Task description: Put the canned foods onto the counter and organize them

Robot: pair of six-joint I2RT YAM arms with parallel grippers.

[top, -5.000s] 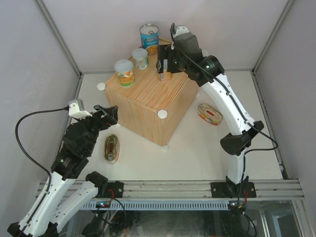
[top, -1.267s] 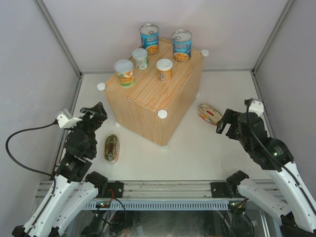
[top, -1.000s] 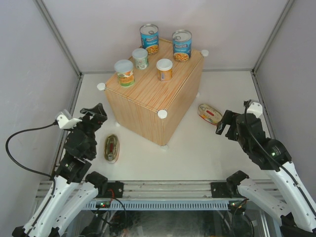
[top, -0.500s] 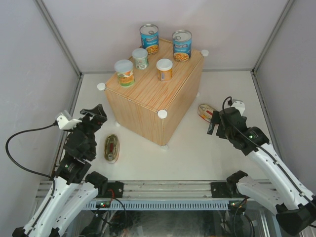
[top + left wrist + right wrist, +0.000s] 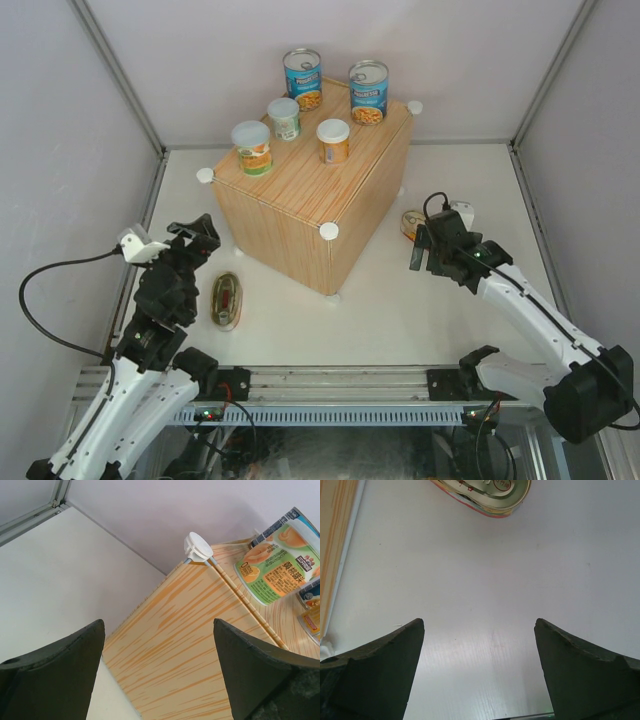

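Observation:
The counter (image 5: 300, 205) is a light wood-grain box with white knobs. On its top stand two tall blue cans (image 5: 302, 78) (image 5: 368, 92) and three small pale-lidded cans (image 5: 252, 147) (image 5: 284, 118) (image 5: 333, 140). One flat oval tin (image 5: 226, 299) lies on the table left of the counter. The other oval tin (image 5: 408, 220) lies to its right, partly hidden by my right gripper (image 5: 417, 248). That gripper is open and empty, and the tin (image 5: 485, 491) lies just beyond its fingers. My left gripper (image 5: 200, 232) is open and empty, facing the counter's side (image 5: 190, 645).
The left wrist view shows a corner knob (image 5: 198, 546) and the green-labelled small can (image 5: 280, 562) above the counter's edge. The counter's edge (image 5: 332, 535) runs along the left of the right wrist view. Metal frame rails border the white table (image 5: 400, 320).
The right arm left the counter top, where the orange-labelled small can now stands, and has swung left over the right oval tin. The left arm has barely moved.

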